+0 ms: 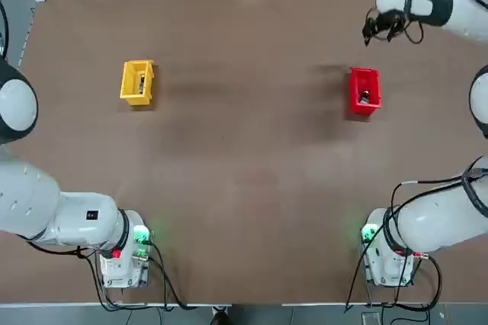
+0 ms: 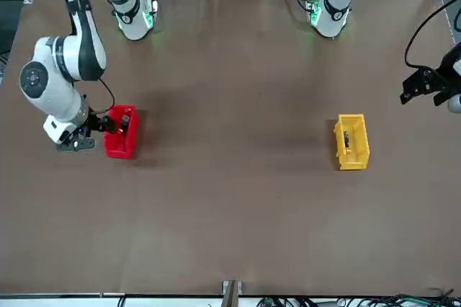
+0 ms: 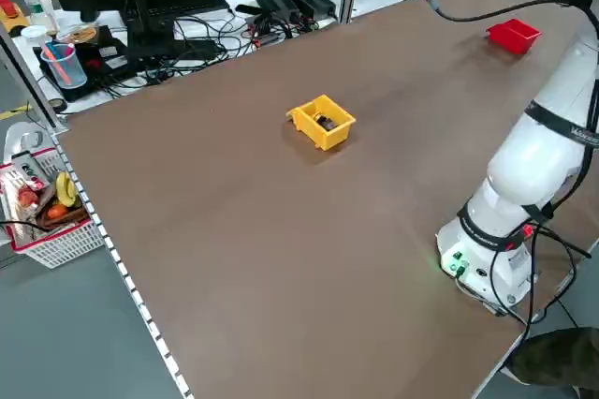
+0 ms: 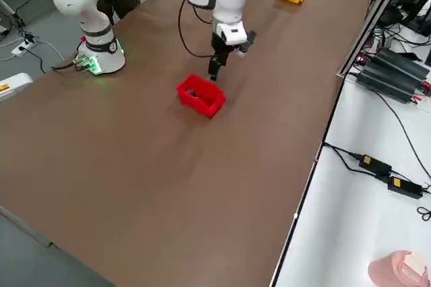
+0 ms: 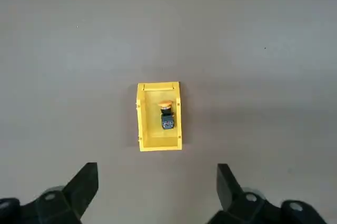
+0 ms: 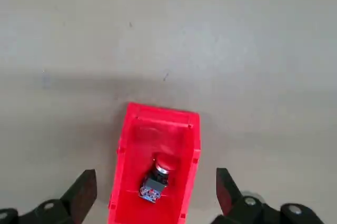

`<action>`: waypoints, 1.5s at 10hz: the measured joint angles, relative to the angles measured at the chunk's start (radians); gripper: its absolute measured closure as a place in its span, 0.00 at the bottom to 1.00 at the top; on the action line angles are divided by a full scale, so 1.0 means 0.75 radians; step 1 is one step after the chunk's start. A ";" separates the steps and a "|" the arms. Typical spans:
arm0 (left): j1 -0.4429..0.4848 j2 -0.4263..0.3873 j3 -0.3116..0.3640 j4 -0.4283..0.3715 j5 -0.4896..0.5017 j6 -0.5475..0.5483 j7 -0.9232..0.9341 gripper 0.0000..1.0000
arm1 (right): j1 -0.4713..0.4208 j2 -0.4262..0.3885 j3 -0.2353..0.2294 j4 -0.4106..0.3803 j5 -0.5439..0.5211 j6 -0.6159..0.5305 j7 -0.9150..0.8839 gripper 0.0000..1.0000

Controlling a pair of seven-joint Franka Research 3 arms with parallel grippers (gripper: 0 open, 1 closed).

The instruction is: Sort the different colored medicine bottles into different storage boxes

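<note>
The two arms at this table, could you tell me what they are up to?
Sorting looks done. The red-capped bottle lies in the red box and the yellow-capped bottle in the yellow box. The right tool hangs open above the red box, holding nothing; the left tool hangs open off to the side of the yellow box.

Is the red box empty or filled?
Filled: the red box holds the red-capped bottle, lying on its floor.
</note>
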 joint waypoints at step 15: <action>-0.001 0.001 0.000 0.000 0.004 0.000 0.000 0.00 | -0.151 -0.062 0.142 0.686 0.029 -0.757 0.107 0.00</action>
